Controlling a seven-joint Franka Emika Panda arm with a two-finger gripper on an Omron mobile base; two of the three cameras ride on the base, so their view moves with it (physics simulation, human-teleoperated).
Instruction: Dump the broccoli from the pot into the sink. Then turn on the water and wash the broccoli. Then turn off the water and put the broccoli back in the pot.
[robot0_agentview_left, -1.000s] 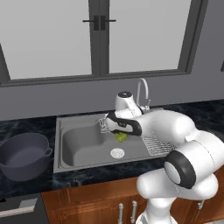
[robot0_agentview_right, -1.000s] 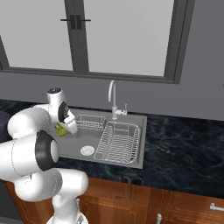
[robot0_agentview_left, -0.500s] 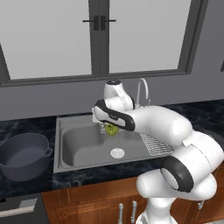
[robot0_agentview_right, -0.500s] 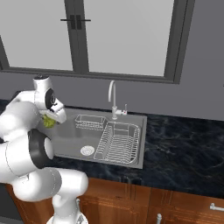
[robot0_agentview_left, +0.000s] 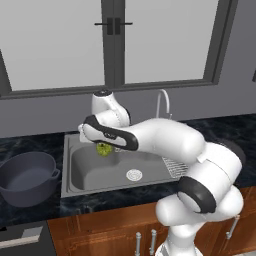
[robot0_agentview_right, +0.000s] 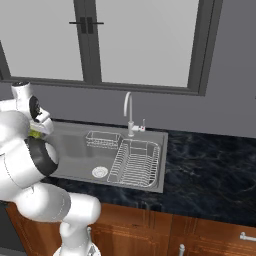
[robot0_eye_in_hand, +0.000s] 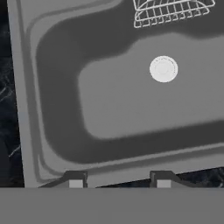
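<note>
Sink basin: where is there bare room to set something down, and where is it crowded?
The sink floor is bare around the drain, between its left wall and the dish rack. The pot on the left counter is empty too. The basin's right side is crowded: the dish rack, a small wire basket behind it, and the faucet.

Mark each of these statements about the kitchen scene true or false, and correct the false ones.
1. The broccoli is held at the gripper above the sink. True.
2. The pot stands on the counter to the left of the sink. True.
3. Water is streaming from the faucet. False: no stream is visible.
4. The broccoli lies inside the pot. False: the pot looks empty, and the broccoli is up at the gripper.
5. The drain is covered by the broccoli. False: the drain is bare.
</note>
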